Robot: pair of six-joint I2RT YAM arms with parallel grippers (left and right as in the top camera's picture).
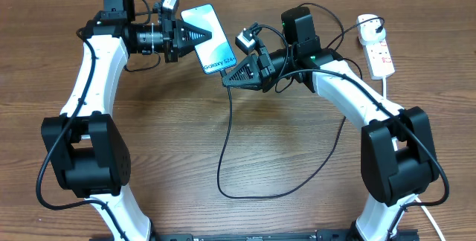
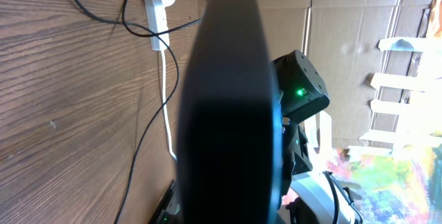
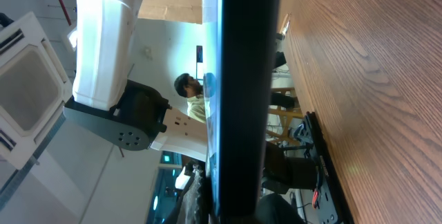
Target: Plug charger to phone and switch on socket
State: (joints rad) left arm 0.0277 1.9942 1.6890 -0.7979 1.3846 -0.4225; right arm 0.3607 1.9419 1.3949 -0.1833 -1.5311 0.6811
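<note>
The left gripper (image 1: 187, 37) is closed on the upper left part of the phone (image 1: 214, 44). In the left wrist view the phone (image 2: 228, 113) fills the middle of the frame as a broad dark slab seen edge-on, and the fingers themselves do not show. The right gripper (image 1: 232, 76) is closed too, at the phone's lower end. Its wrist camera shows the phone (image 3: 245, 99) the same way, as a dark upright bar with a blue-lit edge.

The phone sits between the two grippers, tilted, screen up and lit, near the middle of the far edge of the table (image 1: 260, 159). It is lifted off the wood.

The charger (image 1: 225, 144) runs as a thin black cable from under the right gripper's tip. It goes down toward the near edge, loops across the middle of the table, then climbs right and away toward the socket. Its plug tip is hidden by the gripper, so whether it is in the phone cannot be told.

The socket (image 1: 378, 51) lies near the far right corner, with red marks on its top. The white adapter (image 1: 367, 24) is seated at its far end. The thick white cord (image 1: 388, 88) leaves its near end along the right edge. The switch position is too small to read.
</note>
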